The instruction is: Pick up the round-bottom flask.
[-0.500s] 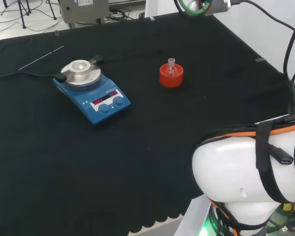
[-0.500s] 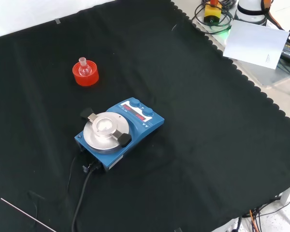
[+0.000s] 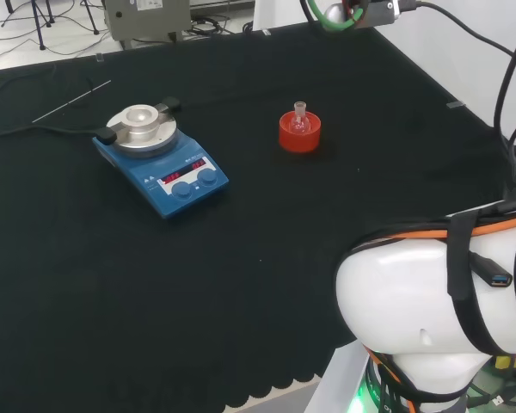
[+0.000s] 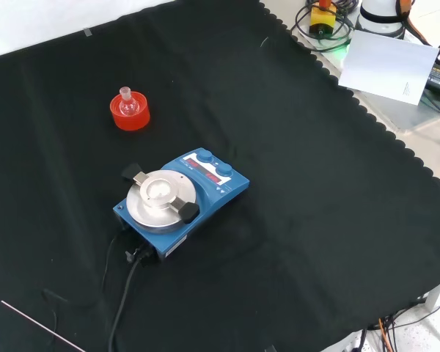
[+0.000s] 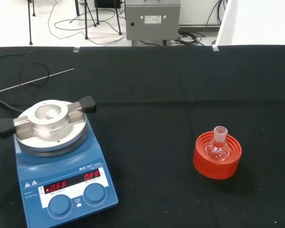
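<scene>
Whether the hand is wide or closed cannot be told. The small clear flask (image 5: 217,147) is seated upright in a red ribbed stand (image 5: 217,156) on the black tabletop (image 4: 315,191) — well apart from a blue stirrer plate (image 4: 180,202), with a thin rod (image 3: 71,101) laid beyond it in the head view.

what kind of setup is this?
Most likely a chemistry lab bench rigged for robot trials: a blue hotplate stirrer, a small round-bottom flask upright on a red ribbed stand, all on black cloth.

Small print and red digits mark the blue hotplate (image 5: 66,187).
</scene>
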Robot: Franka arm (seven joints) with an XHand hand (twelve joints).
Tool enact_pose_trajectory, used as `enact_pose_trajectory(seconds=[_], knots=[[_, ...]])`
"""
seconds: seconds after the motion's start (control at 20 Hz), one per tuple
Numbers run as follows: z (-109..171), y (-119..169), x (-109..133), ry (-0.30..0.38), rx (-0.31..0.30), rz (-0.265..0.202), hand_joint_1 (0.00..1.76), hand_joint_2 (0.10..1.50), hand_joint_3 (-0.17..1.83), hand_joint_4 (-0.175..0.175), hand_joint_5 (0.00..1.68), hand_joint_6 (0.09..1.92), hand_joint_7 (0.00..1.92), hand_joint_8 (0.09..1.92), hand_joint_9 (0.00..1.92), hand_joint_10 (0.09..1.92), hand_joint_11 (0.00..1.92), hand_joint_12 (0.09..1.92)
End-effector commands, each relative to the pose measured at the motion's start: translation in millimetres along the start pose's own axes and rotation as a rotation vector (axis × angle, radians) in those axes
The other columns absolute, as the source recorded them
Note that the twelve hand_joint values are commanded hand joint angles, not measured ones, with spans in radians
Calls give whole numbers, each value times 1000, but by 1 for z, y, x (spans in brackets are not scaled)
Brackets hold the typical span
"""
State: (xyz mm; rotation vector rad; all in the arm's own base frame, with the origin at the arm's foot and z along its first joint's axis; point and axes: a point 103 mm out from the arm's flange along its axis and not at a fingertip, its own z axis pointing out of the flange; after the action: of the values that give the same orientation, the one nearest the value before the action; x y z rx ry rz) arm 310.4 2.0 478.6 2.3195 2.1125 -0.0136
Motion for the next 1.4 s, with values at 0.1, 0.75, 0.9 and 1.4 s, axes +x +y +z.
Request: enact_pose_trajectory(seconds=[0.1,0.75,0.9,1.4], knots=[[8,7,-6,20,1,28,4,1324,257,-14,253,87,114,472,125,606,0,907],[55,98,-31,94,23,51,124,1280,194,-28,320,87,164,509,185,632,0,1039],[70,126,-44,117,25,57,141,1272,188,-29,321,87,163,512,188,634,0,1052],[139,203,-70,197,38,93,478,1111,127,-39,343,87,183,547,254,664,0,1185]])
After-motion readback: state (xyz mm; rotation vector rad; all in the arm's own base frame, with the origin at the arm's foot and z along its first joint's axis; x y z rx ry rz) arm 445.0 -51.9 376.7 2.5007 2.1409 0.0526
